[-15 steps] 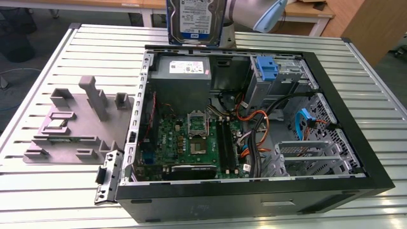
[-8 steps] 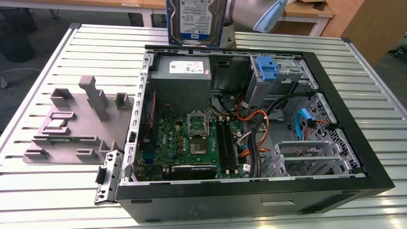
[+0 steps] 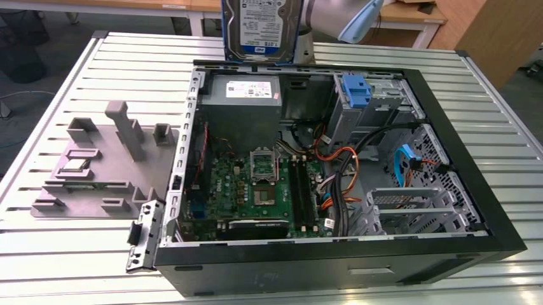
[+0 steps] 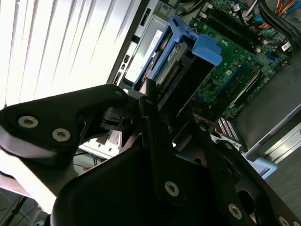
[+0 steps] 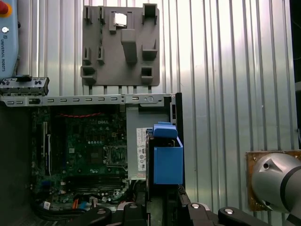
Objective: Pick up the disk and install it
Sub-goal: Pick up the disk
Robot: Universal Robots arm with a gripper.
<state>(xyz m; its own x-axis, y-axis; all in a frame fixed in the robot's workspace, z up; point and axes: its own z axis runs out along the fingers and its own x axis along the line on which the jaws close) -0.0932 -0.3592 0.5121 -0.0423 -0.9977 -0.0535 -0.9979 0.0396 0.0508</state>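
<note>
The disk (image 3: 254, 28), a silver drive with a blue-and-white label, hangs upright over the far edge of the open computer case (image 3: 475, 190), above the grey power supply (image 3: 246, 95). In both wrist views its blue carrier frame (image 4: 188, 47) (image 5: 167, 160) sticks out past my gripper (image 4: 164, 96) (image 5: 160, 209). My gripper is shut on the disk, with the black fingers (image 4: 153, 117) clamped on its near end. The grey arm (image 3: 339, 19) rises behind the disk in the exterior view.
Inside the case lie a green motherboard (image 3: 254, 190), a drive bay with a bare blue bracket (image 3: 358, 92), a metal cage (image 3: 407, 206) and orange and black cables (image 3: 339, 171). A grey fixture block (image 3: 93, 171) stands on the slatted table (image 3: 144, 51) at the exterior view's left.
</note>
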